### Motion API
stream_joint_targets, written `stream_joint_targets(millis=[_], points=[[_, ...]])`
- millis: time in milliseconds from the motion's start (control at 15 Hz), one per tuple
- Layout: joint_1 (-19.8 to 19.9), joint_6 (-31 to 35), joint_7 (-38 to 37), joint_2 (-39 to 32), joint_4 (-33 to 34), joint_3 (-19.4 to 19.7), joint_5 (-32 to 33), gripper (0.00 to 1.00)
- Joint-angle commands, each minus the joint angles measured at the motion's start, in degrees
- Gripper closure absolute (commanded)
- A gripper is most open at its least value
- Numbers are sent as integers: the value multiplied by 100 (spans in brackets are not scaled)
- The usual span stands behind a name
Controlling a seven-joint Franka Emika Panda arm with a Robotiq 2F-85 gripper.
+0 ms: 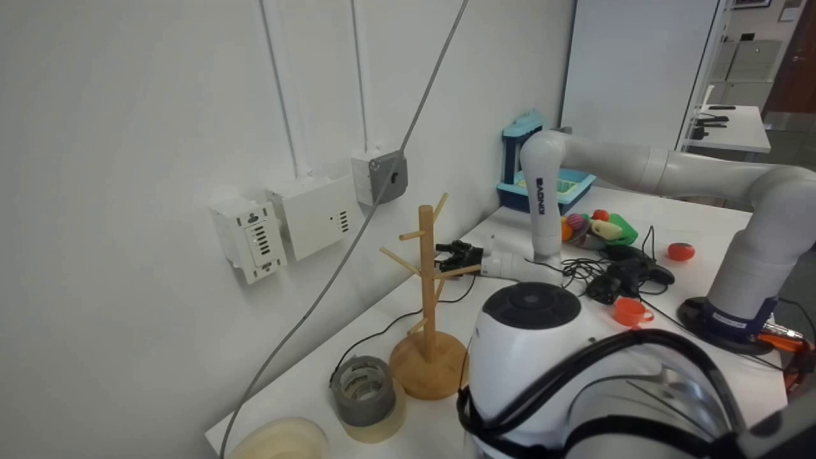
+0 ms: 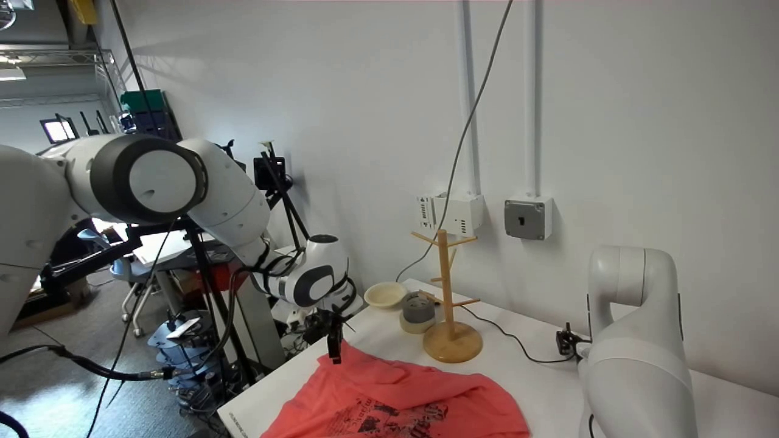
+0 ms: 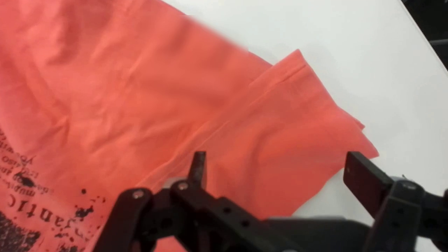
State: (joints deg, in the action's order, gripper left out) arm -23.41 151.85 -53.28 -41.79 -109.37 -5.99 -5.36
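Red shirt (image 3: 140, 94) lay wrinkled on the bench (image 3: 350, 45), below the gripper (image 3: 275, 161), which was spread wide, holding nothing; one fold seemed done, a grasp seemed still left.

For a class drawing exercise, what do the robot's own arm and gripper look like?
The Franka Emika Panda arm is white and rounded, with a dark ring framing a white disc at one joint. Black cables run along its outside. The Robotiq gripper is black, with jointed linkages, small round screws and flat, block-like fingertips.
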Motion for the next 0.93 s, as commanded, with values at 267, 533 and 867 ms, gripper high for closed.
stream_joint_targets(millis=[267, 533, 867], points=[[-187, -318, -254, -590, 899, 99, -128, 0], [-252, -459, -414, -884, 1204, 112, -114, 9], [-375, -646, -512, -1264, 1613, 206, -16, 15]])
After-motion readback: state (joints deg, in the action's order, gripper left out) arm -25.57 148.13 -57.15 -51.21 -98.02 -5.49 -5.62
